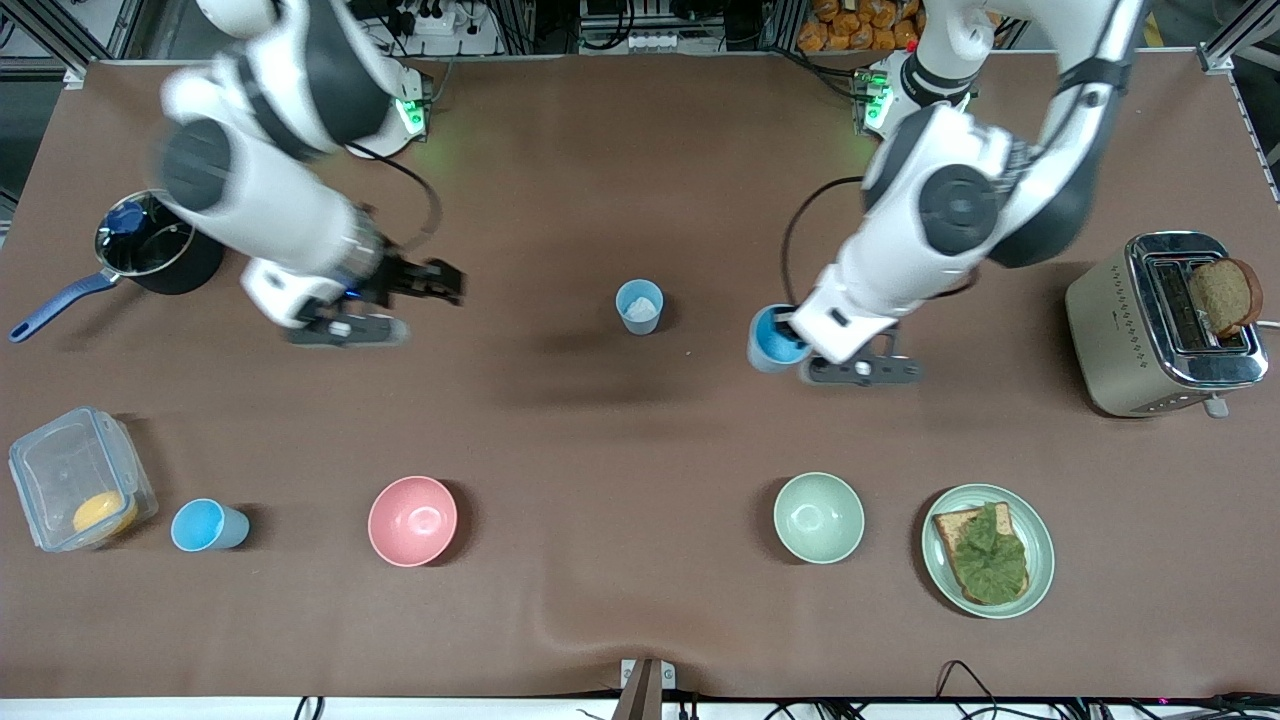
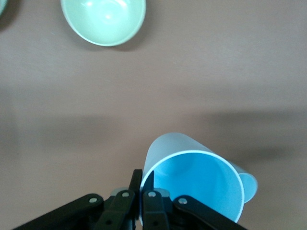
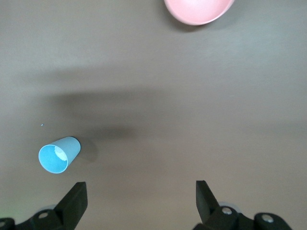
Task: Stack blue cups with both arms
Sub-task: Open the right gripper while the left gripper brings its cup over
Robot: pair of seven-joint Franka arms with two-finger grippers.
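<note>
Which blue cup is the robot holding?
The bright blue cup pinched at its rim by the left claw. The pale cup mid-table and the cup beside the plastic box stand alone, untouched.

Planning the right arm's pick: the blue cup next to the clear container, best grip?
The blue cup stands upright, mouth open upward, beside the clear container at the right arm's end. Likely best: come straight down and pinch the rim, one finger inside the wall and one outside, on the side facing the pink bowl, where there is room. The right hand is open and empty.
</note>
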